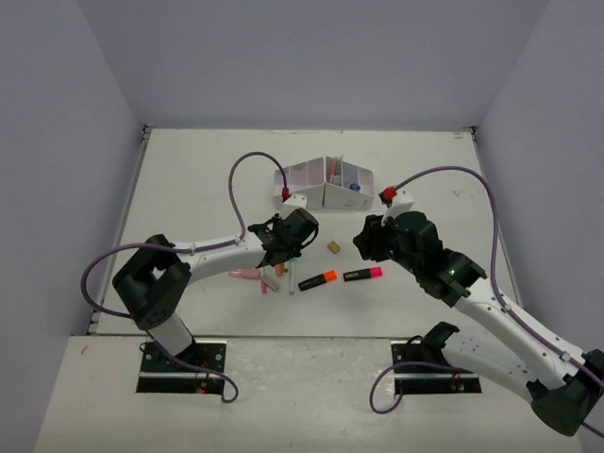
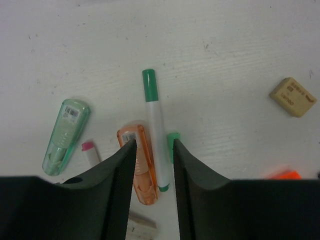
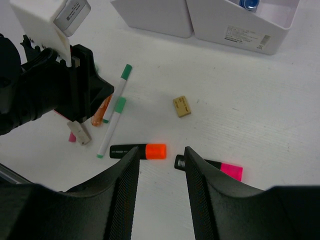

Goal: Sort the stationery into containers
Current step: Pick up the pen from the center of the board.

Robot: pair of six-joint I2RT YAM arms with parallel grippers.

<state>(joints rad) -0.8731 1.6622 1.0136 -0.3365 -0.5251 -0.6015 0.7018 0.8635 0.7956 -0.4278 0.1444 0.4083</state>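
Nearest the arm bases, we are seeing the right gripper [image 3: 160, 150] hovering with its jaws spread and nothing between them, above a black highlighter with an orange end [image 1: 318, 279] and a black highlighter with a pink end [image 1: 363, 274], both lying on the white desk [image 1: 189, 189]. Just beyond, the left gripper [image 2: 152, 145] is straddling a thin white pen with a green cap [image 2: 156, 135] (an orange translucent wedge-shaped piece [image 2: 140, 175] is lying right beside it). We cannot tell whether it is pinching the pen. Farther off, a tan block eraser [image 2: 293, 96] is lying alone, and the white organiser box [image 1: 344, 196] is standing at the back.
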